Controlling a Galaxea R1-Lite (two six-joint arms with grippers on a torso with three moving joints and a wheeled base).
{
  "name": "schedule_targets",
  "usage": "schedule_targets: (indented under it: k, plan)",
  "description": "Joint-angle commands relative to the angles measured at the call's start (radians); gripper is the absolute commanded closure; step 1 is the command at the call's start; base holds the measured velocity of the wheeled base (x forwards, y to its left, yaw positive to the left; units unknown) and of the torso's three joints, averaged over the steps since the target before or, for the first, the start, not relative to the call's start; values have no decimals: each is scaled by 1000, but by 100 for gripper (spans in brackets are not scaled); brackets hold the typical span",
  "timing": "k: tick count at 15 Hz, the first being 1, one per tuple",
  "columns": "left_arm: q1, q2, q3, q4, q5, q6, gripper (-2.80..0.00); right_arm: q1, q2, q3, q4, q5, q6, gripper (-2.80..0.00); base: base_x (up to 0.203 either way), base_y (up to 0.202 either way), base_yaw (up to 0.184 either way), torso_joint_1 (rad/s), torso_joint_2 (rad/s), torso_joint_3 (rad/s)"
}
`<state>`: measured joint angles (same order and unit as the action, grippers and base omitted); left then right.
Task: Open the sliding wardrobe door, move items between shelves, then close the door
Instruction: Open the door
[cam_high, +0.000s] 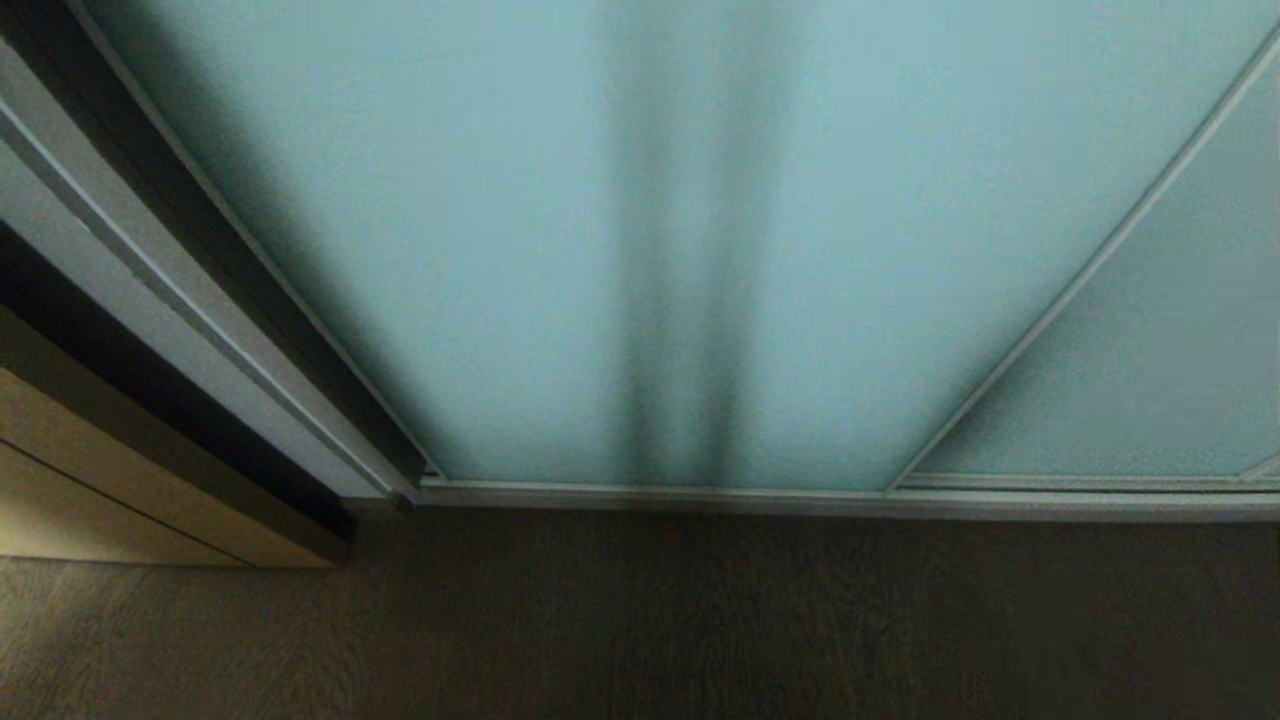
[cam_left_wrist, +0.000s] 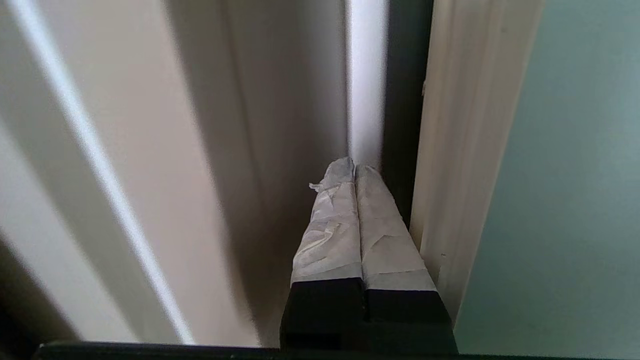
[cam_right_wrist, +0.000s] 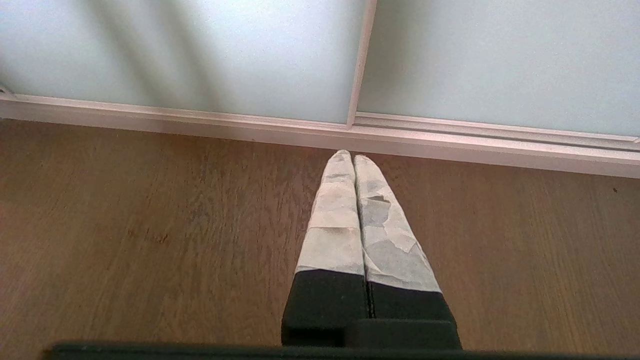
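Two glass panels are filling the head view, and the nearer one, the sliding wardrobe door (cam_high: 620, 250), is standing slightly open with its slim silver frame (cam_high: 660, 494) sitting on the bottom track just above the brown floor (cam_high: 640, 620). A beige cabinet (cam_high: 120, 480) is standing to the left of it. Neither arm is showing in that view.

In the left wrist view, the left gripper (cam_left_wrist: 354, 167) is pointing its taped fingers (cam_left_wrist: 330, 225), pressed flat together and gripping nothing, into the dark gap beside the door's pale upright edge (cam_left_wrist: 450, 150), with the frosted glass (cam_left_wrist: 570, 200) just beyond it. Whether the tips are touching the edge I cannot tell.

The right gripper (cam_right_wrist: 353, 159) is hanging low over the floor near the track (cam_right_wrist: 450, 145), fingers likewise closed together and empty.

Judging by its size, the door is looking heavy and stiff, likely rolling only along its track, so a steady sideways push should suit it. The glass is probably slippery and breakable; the metal upright edge is looking like the better place to hook or press. No shelves or clothes are showing yet.
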<state>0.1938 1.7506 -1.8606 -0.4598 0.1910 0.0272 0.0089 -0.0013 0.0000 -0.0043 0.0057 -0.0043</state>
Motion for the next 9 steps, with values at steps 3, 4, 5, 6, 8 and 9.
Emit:
schedule_targets:
  k: [3,4,5,6,8,9]
  plan:
    - [-2,-14,0,32,-77,-4,0,0,-3,0,0,0,1,0,0,0,0,0,0,0]
    - [-4,-23,0,39,-86,-4,0,0,-3,0,0,0,0,0,0,0,0,0,0,0]
    - [-7,-28,0,39,-102,-6,0,0,-3,0,0,0,1,0,0,0,0,0,0,0]
    - [-13,-35,4,40,-110,-8,0,0,-3,0,0,0,0,0,0,0,0,0,0,0]
    - [-50,-65,34,41,-122,-12,0,0,-3,0,0,0,0,0,0,0,0,0,0,0]
    - [-74,-89,60,41,-132,-12,0,0,-3,0,0,0,0,0,0,0,0,0,0,0]
